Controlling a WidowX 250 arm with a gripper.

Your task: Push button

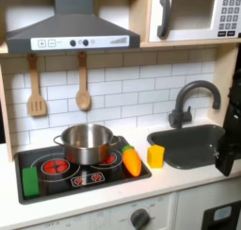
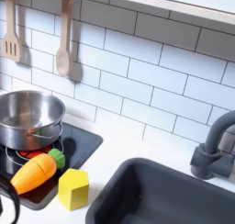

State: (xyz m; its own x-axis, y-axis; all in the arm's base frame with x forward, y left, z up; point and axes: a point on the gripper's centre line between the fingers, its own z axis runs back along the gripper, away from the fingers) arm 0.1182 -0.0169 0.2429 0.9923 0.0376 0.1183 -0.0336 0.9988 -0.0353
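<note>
One carrot [image 1: 132,160] lies at the stove's [image 1: 115,178] right edge, yellow block [image 1: 155,156] just beside; gripper [image 1: 229,149] near sink [image 1: 188,139], finger spread untellable

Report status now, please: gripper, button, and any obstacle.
Gripper at first exterior view's right edge, beside sink; jaws unclear. Hood buttons untouched. Nothing blocking them.

Black boxy arm segment [image 1: 229,149] at the first exterior view's right edge.
</note>
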